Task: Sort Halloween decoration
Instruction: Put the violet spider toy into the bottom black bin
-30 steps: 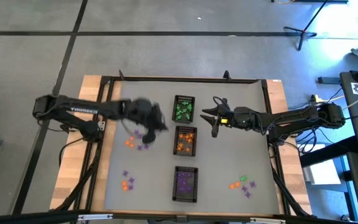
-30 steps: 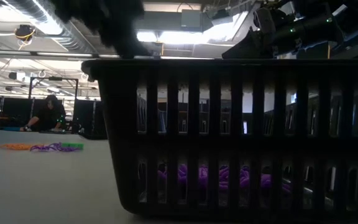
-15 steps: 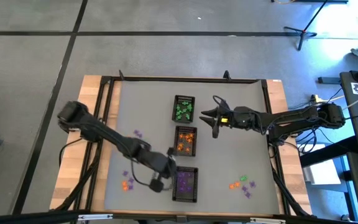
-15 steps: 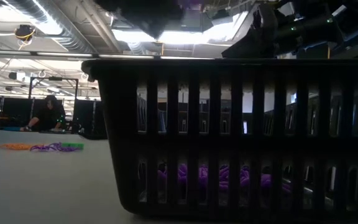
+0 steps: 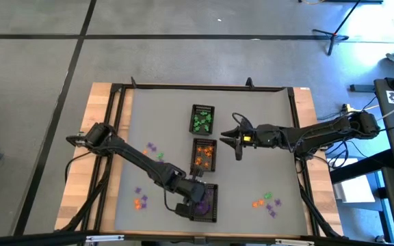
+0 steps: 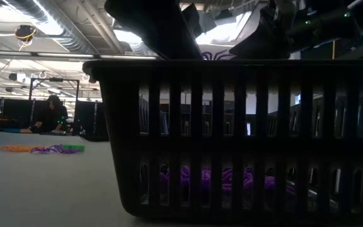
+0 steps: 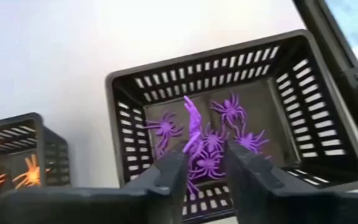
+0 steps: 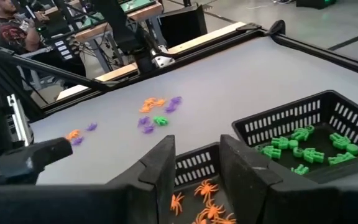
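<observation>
**Purple drop over the near tray, orange one next door**

Starting from the left of the counter (image 5: 163, 116): a few loose trinkets (image 5: 141, 201) in orange and purple sat out there, well apart from the trays. The left hand (image 7: 199, 163) hung right above the purple tray (image 7: 130, 104), the one nearest the front edge. Its fingers were pinched nearly together on a single purple trinket (image 7: 192, 121), which stuck up between the tips, with a heap of purple spiders (image 7: 230, 111) already lying in the tray below. Best guess at doing this bit well: keep the hand centred over the tray's floor, not the rim, and part the fingers fully so the little thing doesn't cling to one pad and ride back out.

Further right, the right hand (image 8: 196, 163) hovered just beside the orange tray (image 8: 194, 163), fingers slightly apart and holding nothing visible. The green tray (image 8: 281, 123) sat just beside it. Past that, another mixed cluster (image 5: 265, 201) waited at the counter's right front.

No readable brand, label or writing anywhere in these views.
</observation>
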`<move>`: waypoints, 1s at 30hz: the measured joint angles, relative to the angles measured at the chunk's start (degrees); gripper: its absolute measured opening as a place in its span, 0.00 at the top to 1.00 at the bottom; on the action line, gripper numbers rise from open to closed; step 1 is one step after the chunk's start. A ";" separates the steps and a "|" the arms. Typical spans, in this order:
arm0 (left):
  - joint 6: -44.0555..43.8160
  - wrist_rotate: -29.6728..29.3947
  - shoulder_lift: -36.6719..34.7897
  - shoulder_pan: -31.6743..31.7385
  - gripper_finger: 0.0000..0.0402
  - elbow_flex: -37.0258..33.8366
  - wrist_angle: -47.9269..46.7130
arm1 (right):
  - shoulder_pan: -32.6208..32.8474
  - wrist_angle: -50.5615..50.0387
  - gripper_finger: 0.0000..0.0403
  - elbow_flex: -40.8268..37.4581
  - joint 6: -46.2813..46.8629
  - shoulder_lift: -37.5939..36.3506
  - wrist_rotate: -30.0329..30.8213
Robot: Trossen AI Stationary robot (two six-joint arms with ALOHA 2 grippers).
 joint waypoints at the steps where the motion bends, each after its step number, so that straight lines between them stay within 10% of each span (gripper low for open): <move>1: -0.05 -0.65 0.00 -0.12 0.74 0.21 -0.45 | 0.86 0.01 0.69 0.00 0.05 0.00 0.91; 8: -3.24 -1.17 -1.98 -0.88 0.69 4.56 -11.90 | 7.58 1.09 0.69 0.00 0.16 0.00 8.97; 18: -0.26 5.28 -1.78 -2.76 0.69 3.60 -0.82 | 13.50 3.61 0.69 0.02 0.39 0.00 17.22; 30: 4.04 0.24 -1.77 -1.59 0.43 1.18 -0.83 | 13.29 3.55 0.69 0.02 0.20 0.00 22.07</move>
